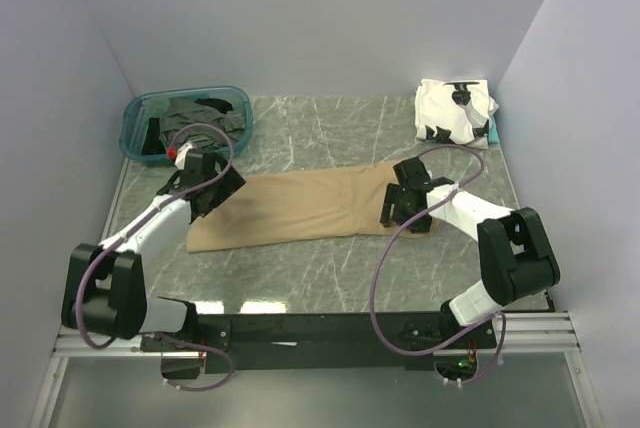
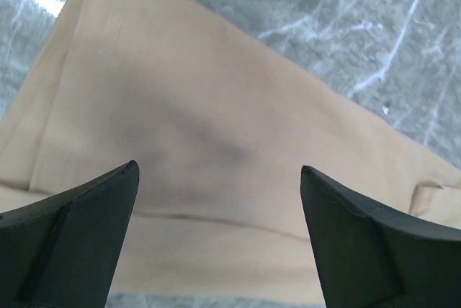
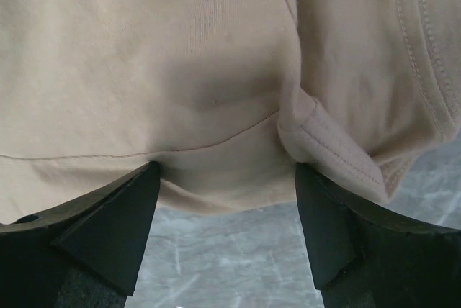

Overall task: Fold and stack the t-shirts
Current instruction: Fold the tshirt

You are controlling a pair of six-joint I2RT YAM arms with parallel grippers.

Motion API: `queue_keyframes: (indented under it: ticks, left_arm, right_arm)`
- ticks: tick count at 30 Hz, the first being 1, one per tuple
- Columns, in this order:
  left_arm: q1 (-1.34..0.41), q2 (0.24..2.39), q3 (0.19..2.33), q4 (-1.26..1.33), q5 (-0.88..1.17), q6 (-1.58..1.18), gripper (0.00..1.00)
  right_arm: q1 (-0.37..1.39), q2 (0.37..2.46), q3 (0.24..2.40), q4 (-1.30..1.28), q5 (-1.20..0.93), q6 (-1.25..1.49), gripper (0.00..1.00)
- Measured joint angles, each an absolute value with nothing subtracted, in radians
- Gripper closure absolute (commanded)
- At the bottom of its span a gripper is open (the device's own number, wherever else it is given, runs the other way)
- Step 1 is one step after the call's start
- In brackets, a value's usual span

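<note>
Over tan t-shirt, L gripper & R gripper hang, both jaws apart.

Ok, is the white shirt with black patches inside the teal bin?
No, the white shirt sits folded in the far right corner, well apart from the teal bin at far left.

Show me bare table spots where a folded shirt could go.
Far middle of the table, between the bin and the white shirt, is bare. So is the near strip in front of the tan shirt. Crowded middle: left gripper and right gripper over that shirt.
</note>
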State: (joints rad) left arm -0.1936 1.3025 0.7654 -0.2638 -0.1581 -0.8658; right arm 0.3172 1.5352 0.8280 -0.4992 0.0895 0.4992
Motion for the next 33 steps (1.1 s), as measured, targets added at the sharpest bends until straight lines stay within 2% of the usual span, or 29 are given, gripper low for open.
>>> queue_keyframes:
  ticks: [11,16,19,23,33]
  left_arm:
    - [-0.186,1.535,0.823,-0.245,-0.187,-0.851,0.01]
    - [-0.186,1.555,0.824,-0.263,-0.190,-0.868,0.01]
    - [-0.194,1.515,0.782,-0.253,-0.187,-0.894,0.00]
    - [-0.263,1.342,0.633,-0.263,-0.171,-0.968,0.01]
    - [-0.692,0.872,0.352,-0.358,-0.067,-1.371,0.00]
  right_arm:
    - [0.294,1.506,0.794,-0.450,0.084,0.550,0.18]
    - [0.290,1.591,0.885,-0.499,0.092,0.519,0.18]
    - [0.285,1.716,1.027,-0.522,0.097,0.488,0.18]
    - [0.282,1.897,1.256,-0.552,0.107,0.454,0.19]
    - [0.322,2.401,2.070,-0.741,0.067,0.348,0.20]
